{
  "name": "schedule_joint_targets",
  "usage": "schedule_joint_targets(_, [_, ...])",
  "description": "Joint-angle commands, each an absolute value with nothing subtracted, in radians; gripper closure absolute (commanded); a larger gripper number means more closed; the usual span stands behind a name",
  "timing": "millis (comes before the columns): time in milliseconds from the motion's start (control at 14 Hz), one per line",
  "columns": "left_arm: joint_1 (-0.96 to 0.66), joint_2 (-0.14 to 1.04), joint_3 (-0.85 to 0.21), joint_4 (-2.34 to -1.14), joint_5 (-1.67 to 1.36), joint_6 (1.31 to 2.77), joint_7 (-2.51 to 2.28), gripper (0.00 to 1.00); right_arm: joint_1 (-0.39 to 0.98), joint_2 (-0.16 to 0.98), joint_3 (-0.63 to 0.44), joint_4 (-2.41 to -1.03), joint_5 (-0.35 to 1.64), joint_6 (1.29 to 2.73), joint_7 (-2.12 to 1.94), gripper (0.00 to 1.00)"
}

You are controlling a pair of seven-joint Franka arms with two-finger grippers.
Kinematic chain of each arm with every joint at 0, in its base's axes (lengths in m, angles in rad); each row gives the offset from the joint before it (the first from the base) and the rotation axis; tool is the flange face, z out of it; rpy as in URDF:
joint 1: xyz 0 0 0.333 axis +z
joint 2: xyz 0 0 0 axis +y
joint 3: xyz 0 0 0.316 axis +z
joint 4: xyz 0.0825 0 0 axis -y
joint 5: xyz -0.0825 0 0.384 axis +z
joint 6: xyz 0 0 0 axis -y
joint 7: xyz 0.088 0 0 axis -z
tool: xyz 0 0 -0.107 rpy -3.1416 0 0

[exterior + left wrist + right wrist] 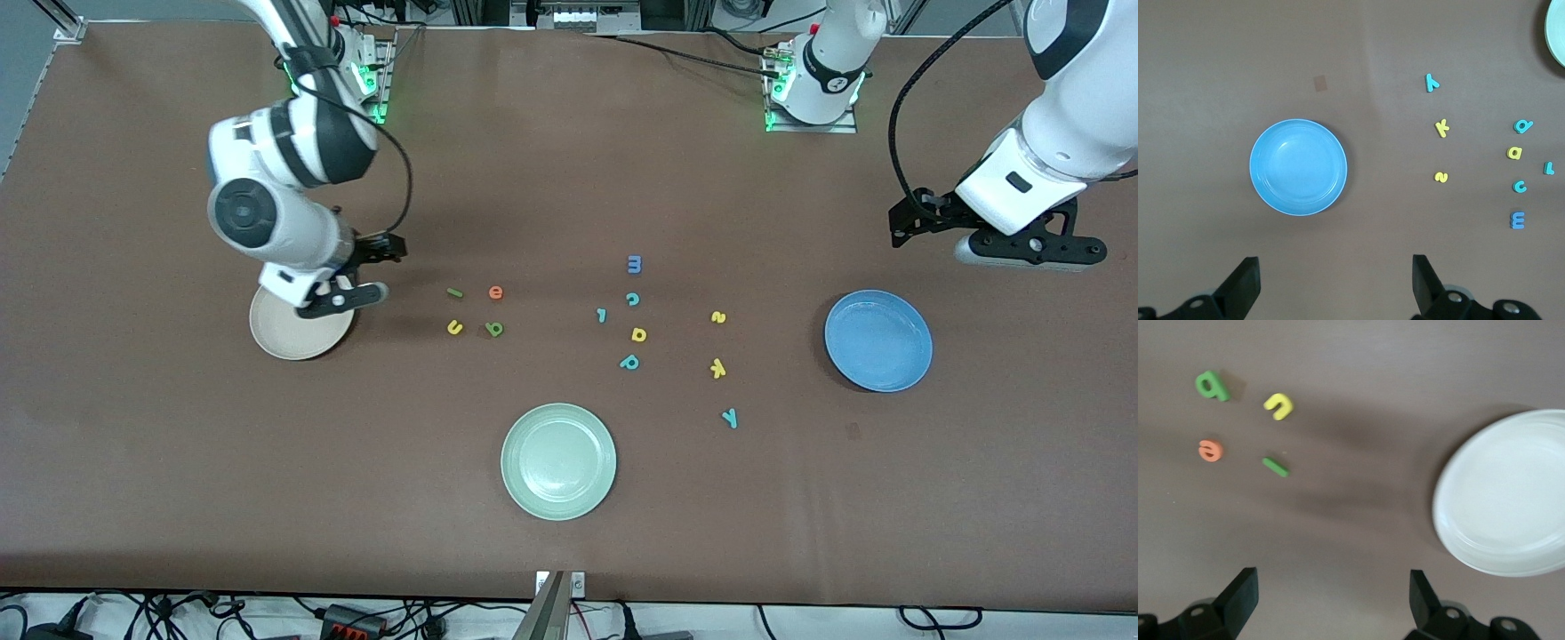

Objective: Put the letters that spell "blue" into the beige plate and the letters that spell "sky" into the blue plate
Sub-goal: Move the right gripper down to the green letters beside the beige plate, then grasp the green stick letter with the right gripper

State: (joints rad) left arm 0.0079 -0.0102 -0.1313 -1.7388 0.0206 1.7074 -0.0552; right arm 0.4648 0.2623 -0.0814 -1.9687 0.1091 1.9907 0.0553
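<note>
Brown covers the whole bench (569, 551), and on it I count three plates and twelve foam letters — no other writing reads. The pale green plate (558, 460) serves as landmark, nearest the front camera. The beige plate (293, 340) lies toward the right arm's end from it, farther from the camera; the blue plate (878, 340) lies toward the left arm's end, also farther.

Four letters sit between the green plate and the beige one: green "l" (454, 292), orange "e" (495, 292), yellow "u" (455, 328), dark green "b" (494, 329). Toward the blue plate from the green plate stand yellow "s" (718, 316), yellow "k" (717, 368), teal "y" (730, 417). Five spare letters lie farther from the camera than the green plate.

Right gripper (1331, 597) hangs over the beige plate's edge, jaws wide, holding nothing. Left gripper (1335, 280) hangs above bare bench by the blue plate — jaws wide, empty too.
</note>
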Motion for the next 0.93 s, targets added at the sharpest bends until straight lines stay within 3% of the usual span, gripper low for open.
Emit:
schedule_joint_targets(0, [0.012,-0.012,-0.135,-1.713,0.003,1.683,-0.040,0.00,0.534,0.346,-0.092,-1.968,0.115,2.080,0.066,0.00])
schedule_joint_targets(286, [0.014,-0.006,-0.135,-1.712,0.003,1.684,-0.040,0.00,0.587,0.431,-0.092,-1.965,0.112,2.213,0.061,0.00])
schedule_joint_targets(857, [0.014,-0.005,-0.135,-1.710,0.005,1.686,-0.048,0.00,0.611,0.451,-0.092,-1.959,0.110,2.259,-0.040,0.03])
